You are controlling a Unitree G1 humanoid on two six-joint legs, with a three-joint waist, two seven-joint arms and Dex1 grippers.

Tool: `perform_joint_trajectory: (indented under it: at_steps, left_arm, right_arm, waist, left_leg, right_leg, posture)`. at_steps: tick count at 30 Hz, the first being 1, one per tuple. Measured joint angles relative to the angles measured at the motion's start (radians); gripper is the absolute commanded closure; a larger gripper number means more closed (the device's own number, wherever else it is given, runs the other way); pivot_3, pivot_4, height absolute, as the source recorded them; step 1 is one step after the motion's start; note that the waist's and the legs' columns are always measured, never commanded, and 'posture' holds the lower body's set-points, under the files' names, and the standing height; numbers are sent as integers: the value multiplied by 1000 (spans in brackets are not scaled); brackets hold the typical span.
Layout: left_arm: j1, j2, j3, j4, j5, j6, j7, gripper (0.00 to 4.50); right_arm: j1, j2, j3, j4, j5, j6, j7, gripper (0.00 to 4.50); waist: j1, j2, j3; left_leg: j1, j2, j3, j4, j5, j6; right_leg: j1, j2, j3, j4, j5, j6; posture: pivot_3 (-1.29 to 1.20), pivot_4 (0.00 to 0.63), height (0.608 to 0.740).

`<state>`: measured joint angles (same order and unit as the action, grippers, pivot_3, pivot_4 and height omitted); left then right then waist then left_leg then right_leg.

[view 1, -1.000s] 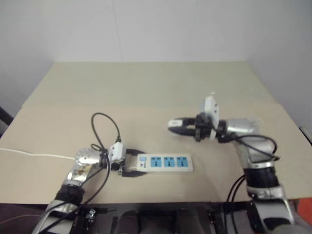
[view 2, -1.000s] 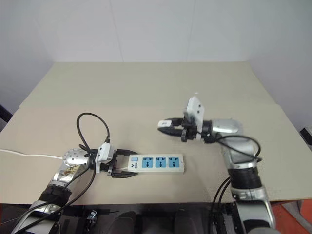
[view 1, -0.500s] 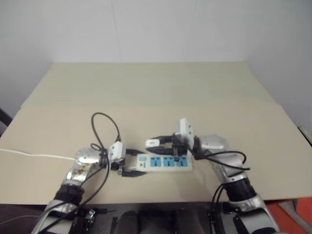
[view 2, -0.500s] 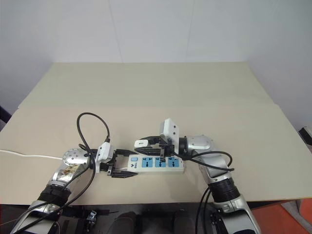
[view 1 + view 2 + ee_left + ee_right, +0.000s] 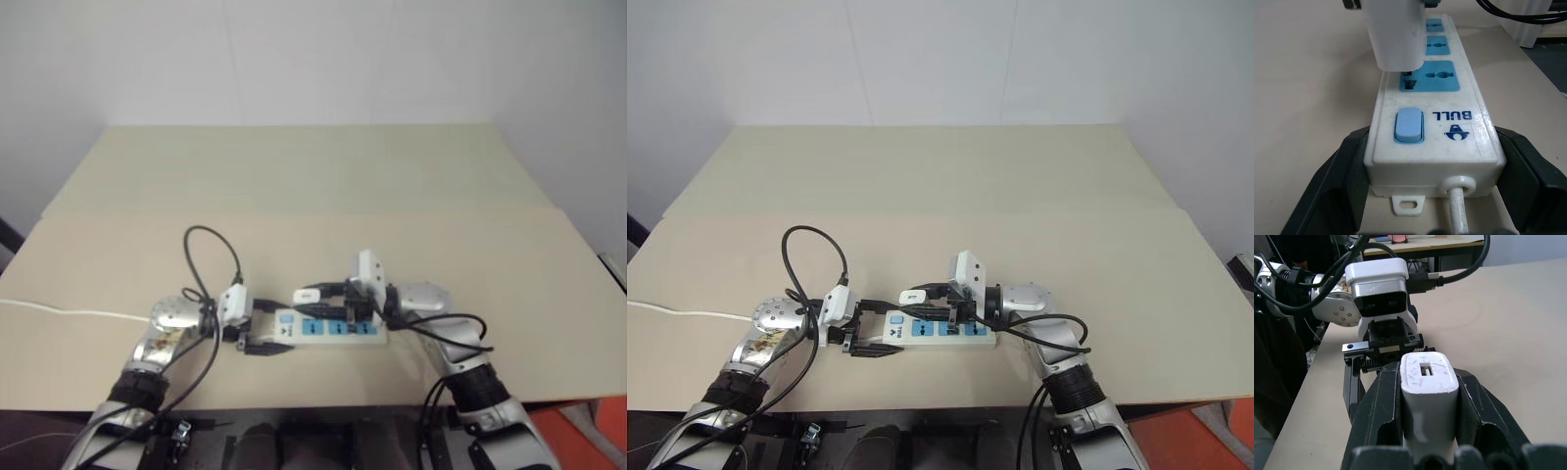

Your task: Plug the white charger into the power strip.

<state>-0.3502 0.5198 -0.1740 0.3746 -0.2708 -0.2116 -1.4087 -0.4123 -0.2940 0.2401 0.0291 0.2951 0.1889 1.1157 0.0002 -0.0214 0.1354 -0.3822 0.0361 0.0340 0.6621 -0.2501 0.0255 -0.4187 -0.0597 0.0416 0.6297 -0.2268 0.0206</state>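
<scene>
While your right gripper [image 5: 1425, 431] is clamped on the white charger [image 5: 1427, 396], that charger hangs just over the power strip [image 5: 939, 330], above the socket face nearest the switch. From the left wrist camera you see the charger [image 5: 1395, 34] right at that blue socket, body tilted, not seated. Your left gripper [image 5: 1420, 196] is closed around the strip's switch end, one black finger [image 5: 1327, 186] on each long side, cord exiting between them. You've got the strip [image 5: 328, 327] lying flat near the table's [image 5: 921, 176] near edge, running left to right. Its thin white cord [image 5: 686, 313] trails off to the left.
</scene>
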Motion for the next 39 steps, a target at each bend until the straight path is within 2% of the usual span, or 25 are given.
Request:
perform_joint_trajectory:
  at_steps: [14, 22, 30, 39]
  left_arm:
    - [0, 0, -3, -3, 0, 1, 3, 1237]
    - [-5, -3, -25, -12, 0, 13, 13, 1237]
    - [-5, -3, -30, -7, 4, 16, 21, 1237]
    - [1, 10, -24, -8, 3, 21, 26, 1237]
  right_arm:
    - [5, -13, 24, 25, -10, -45, -2, 3356]
    - [25, -83, 35, 42, -8, -124, 38, 3356]
    - [10, -112, 62, 73, -8, -165, 41, 3356]
    - [-55, -102, 106, 117, -14, -105, 41, 3356]
  waist:
    - [1, 0, 0]
    - [12, 0, 0]
    - [10, -1, -1]
    - [-2, -2, -2]
  left_leg:
    - [0, 0, 0, 0, 0, 0]
    - [0, -1, 0, 0, 0, 0]
    - [12, 0, 0, 0, -1, 1]
    - [14, 1, 0, -1, -1, 0]
  right_leg:
    - [0, 0, 0, 0, 0, 0]
    - [1, -1, 0, -2, 0, 0]
    - [14, -1, -1, -5, -1, 1]
    - [15, 0, 0, -3, -1, 1]
  posture:
    - [0, 150, 740]
    - [0, 150, 740]
    - [0, 150, 740]
    - [0, 150, 740]
